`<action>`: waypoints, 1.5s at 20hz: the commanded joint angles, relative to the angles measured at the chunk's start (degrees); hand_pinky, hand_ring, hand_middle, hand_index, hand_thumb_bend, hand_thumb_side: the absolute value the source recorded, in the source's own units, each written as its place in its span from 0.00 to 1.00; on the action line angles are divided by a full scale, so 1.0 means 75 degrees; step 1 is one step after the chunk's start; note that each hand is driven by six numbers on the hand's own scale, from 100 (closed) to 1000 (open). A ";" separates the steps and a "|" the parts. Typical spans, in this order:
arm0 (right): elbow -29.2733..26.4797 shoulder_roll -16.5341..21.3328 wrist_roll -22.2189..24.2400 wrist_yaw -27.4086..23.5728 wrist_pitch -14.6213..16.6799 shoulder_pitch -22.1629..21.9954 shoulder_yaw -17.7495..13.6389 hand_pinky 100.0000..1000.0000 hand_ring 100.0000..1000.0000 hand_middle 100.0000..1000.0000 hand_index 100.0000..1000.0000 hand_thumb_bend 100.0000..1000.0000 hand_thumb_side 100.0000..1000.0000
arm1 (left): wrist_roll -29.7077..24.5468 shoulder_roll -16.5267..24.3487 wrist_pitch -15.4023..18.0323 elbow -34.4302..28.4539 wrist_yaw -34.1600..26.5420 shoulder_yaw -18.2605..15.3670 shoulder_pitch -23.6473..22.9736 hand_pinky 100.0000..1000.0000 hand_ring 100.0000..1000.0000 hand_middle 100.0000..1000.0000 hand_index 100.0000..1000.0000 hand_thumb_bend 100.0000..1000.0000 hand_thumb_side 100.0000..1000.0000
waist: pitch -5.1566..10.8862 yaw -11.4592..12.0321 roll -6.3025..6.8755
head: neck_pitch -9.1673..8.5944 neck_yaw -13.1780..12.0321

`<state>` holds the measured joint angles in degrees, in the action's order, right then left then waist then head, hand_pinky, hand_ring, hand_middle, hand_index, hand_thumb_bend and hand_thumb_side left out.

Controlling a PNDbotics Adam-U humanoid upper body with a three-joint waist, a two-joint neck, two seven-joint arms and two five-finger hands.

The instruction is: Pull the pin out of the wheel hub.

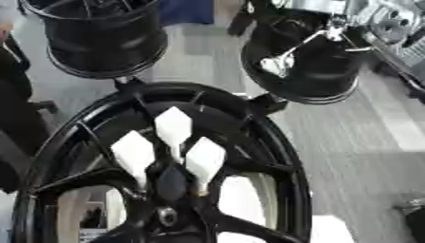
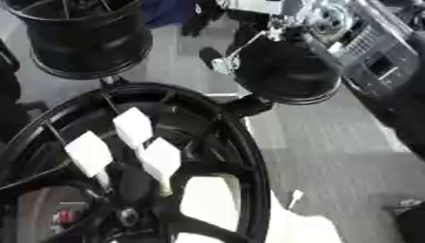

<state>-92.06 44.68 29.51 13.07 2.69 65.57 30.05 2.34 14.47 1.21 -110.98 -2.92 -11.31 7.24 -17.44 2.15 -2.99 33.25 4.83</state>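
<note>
step: reaching for pin | robot hand (image 1: 172,156) upper right over another wheel, fingers straight, apart | next: pinch pin, not discernible

A grey floor (image 1: 365,123) with a faint plank-like grain is seen across the middle and toward 3 o'clock, with a paler band running diagonally at 4 o'clock. A blue object (image 1: 187,10) is glimpsed at 12 o'clock. Grey machinery with a panel (image 2: 374,52) is set at 2 o'clock. Even, diffuse light is cast; a bright white patch (image 2: 307,225) is seen at 5 o'clock
</note>
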 commanded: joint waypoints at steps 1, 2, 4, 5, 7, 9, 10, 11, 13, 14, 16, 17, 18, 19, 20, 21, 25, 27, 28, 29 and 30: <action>-0.0119 0.0278 0.0279 0.0045 0.0374 0.0092 -0.0024 0.86 0.82 0.68 0.77 0.00 0.07 | -0.0015 0.0089 -0.0010 -0.0157 0.0063 -0.0022 0.0016 0.79 0.75 0.62 0.79 0.00 0.61 | 0.0235 0.0025 -0.0011 | 0.0093 0.0069; -0.0107 0.0291 0.0377 0.0033 0.0465 0.0095 0.0015 0.86 0.82 0.68 0.78 0.02 0.08 | -0.0020 0.0099 -0.0012 -0.0154 0.0069 -0.0026 -0.0002 0.79 0.75 0.62 0.79 0.00 0.61 | 0.0273 0.0036 -0.0030 | 0.0129 0.0091; -0.0069 0.0306 0.0551 0.0016 0.0626 0.0110 0.0090 0.86 0.83 0.69 0.78 0.03 0.11 | -0.0024 0.0124 -0.0015 -0.0151 0.0076 -0.0036 -0.0030 0.79 0.75 0.62 0.79 0.00 0.61 | 0.0332 0.0046 -0.0065 | 0.0186 0.0123; -0.0054 0.0306 0.0635 0.0001 0.0704 0.0128 0.0127 0.86 0.83 0.70 0.78 0.04 0.12 | -0.0024 0.0139 -0.0016 -0.0149 0.0080 -0.0042 -0.0045 0.79 0.75 0.62 0.79 0.00 0.61 | 0.0357 0.0047 -0.0081 | 0.0207 0.0140; -0.0019 0.0282 0.0783 -0.0032 0.0834 0.0183 0.0198 0.86 0.83 0.70 0.79 0.05 0.13 | -0.0022 0.0167 -0.0018 -0.0142 0.0084 -0.0051 -0.0069 0.79 0.75 0.62 0.79 0.00 0.61 | 0.0394 0.0041 -0.0107 | 0.0232 0.0171; -0.0020 0.0240 0.0907 -0.0079 0.0939 0.0239 0.0265 0.86 0.83 0.70 0.79 0.05 0.15 | -0.0026 0.0180 -0.0020 -0.0139 0.0083 -0.0051 -0.0075 0.79 0.75 0.62 0.79 0.00 0.61 | 0.0414 0.0040 -0.0126 | 0.0244 0.0212; -0.0026 0.0215 0.0977 -0.0124 0.0984 0.0258 0.0304 0.86 0.84 0.71 0.79 0.06 0.16 | -0.0034 0.0182 -0.0022 -0.0137 0.0082 -0.0047 -0.0075 0.79 0.75 0.62 0.79 0.00 0.61 | 0.0420 0.0044 -0.0135 | 0.0251 0.0236; -0.0032 0.0197 0.1048 -0.0160 0.1021 0.0273 0.0334 0.86 0.84 0.71 0.80 0.06 0.17 | -0.0045 0.0183 -0.0024 -0.0135 0.0082 -0.0043 -0.0076 0.79 0.75 0.62 0.79 0.00 0.61 | 0.0424 0.0047 -0.0141 | 0.0254 0.0254; -0.0055 0.0157 0.1224 -0.0203 0.1096 0.0298 0.0428 0.86 0.84 0.72 0.80 0.06 0.22 | -0.0071 0.0178 -0.0031 -0.0130 0.0082 -0.0038 -0.0083 0.79 0.75 0.62 0.79 0.00 0.61 | 0.0437 0.0058 -0.0155 | 0.0245 0.0280; -0.0070 0.0134 0.1306 -0.0216 0.1123 0.0311 0.0480 0.86 0.85 0.73 0.81 0.06 0.23 | -0.0080 0.0177 -0.0032 -0.0130 0.0081 -0.0038 -0.0084 0.79 0.75 0.62 0.79 0.00 0.61 | 0.0445 0.0065 -0.0160 | 0.0231 0.0286; -0.0116 0.0090 0.1435 -0.0240 0.1158 0.0336 0.0568 0.86 0.85 0.73 0.81 0.06 0.24 | -0.0090 0.0179 -0.0032 -0.0130 0.0081 -0.0040 -0.0085 0.79 0.75 0.62 0.79 0.00 0.61 | 0.0458 0.0077 -0.0162 | 0.0207 0.0292; -0.0141 0.0064 0.1485 -0.0248 0.1165 0.0347 0.0611 0.86 0.85 0.73 0.81 0.06 0.25 | -0.0091 0.0179 -0.0032 -0.0129 0.0080 -0.0042 -0.0087 0.79 0.75 0.62 0.79 0.00 0.61 | 0.0467 0.0083 -0.0161 | 0.0205 0.0292; -0.0164 0.0033 0.1524 -0.0253 0.1166 0.0352 0.0656 0.86 0.85 0.73 0.81 0.06 0.26 | -0.0092 0.0177 -0.0031 -0.0128 0.0079 -0.0042 -0.0091 0.79 0.75 0.62 0.79 0.00 0.61 | 0.0477 0.0089 -0.0159 | 0.0207 0.0293; -0.0189 0.0001 0.1559 -0.0258 0.1164 0.0354 0.0703 0.86 0.85 0.73 0.81 0.06 0.26 | -0.0094 0.0174 -0.0030 -0.0128 0.0079 -0.0042 -0.0095 0.79 0.75 0.62 0.79 0.00 0.61 | 0.0486 0.0093 -0.0157 | 0.0208 0.0293; -0.0222 -0.0032 0.1586 -0.0258 0.1161 0.0355 0.0750 0.86 0.85 0.74 0.81 0.06 0.27 | -0.0096 0.0170 -0.0029 -0.0127 0.0078 -0.0042 -0.0098 0.79 0.75 0.62 0.79 0.00 0.61 | 0.0493 0.0099 -0.0152 | 0.0208 0.0288; -0.0270 -0.0068 0.1610 -0.0248 0.1157 0.0355 0.0800 0.86 0.85 0.74 0.82 0.06 0.27 | -0.0098 0.0165 -0.0029 -0.0125 0.0077 -0.0041 -0.0103 0.79 0.75 0.62 0.79 0.00 0.61 | 0.0499 0.0103 -0.0145 | 0.0210 0.0278; -0.0503 -0.0189 0.1614 -0.0089 0.1009 0.0348 0.0969 0.86 0.85 0.74 0.82 0.08 0.28 | -0.0127 0.0145 -0.0026 -0.0113 0.0071 -0.0030 -0.0124 0.79 0.75 0.62 0.79 0.00 0.61 | 0.0525 0.0120 -0.0098 | 0.0244 0.0204; -0.0617 -0.0212 0.1599 0.0007 0.0871 0.0324 0.1048 0.86 0.85 0.74 0.82 0.09 0.28 | -0.0140 0.0142 -0.0023 -0.0106 0.0071 -0.0034 -0.0135 0.79 0.75 0.62 0.79 0.00 0.61 | 0.0534 0.0118 -0.0076 | 0.0215 0.0151; -0.0675 -0.0219 0.1592 0.0052 0.0791 0.0314 0.1080 0.86 0.85 0.74 0.82 0.09 0.28 | -0.0143 0.0142 -0.0022 -0.0102 0.0070 -0.0035 -0.0141 0.79 0.75 0.62 0.79 0.00 0.61 | 0.0534 0.0114 -0.0066 | 0.0191 0.0119; -0.0734 -0.0227 0.1581 0.0092 0.0702 0.0307 0.1107 0.86 0.85 0.74 0.82 0.09 0.28 | -0.0150 0.0142 -0.0021 -0.0097 0.0069 -0.0034 -0.0146 0.79 0.75 0.62 0.79 0.00 0.61 | 0.0533 0.0106 -0.0058 | 0.0172 0.0086; -0.0795 -0.0234 0.1567 0.0125 0.0615 0.0303 0.1130 0.86 0.85 0.74 0.83 0.09 0.27 | -0.0158 0.0143 -0.0020 -0.0093 0.0069 -0.0032 -0.0151 0.79 0.75 0.62 0.79 0.00 0.61 | 0.0532 0.0098 -0.0051 | 0.0165 0.0058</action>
<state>-96.88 42.17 41.41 13.35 8.04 67.00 38.95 1.42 14.58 0.98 -110.91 -2.49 -11.33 6.02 -14.52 2.89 -3.72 35.16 5.59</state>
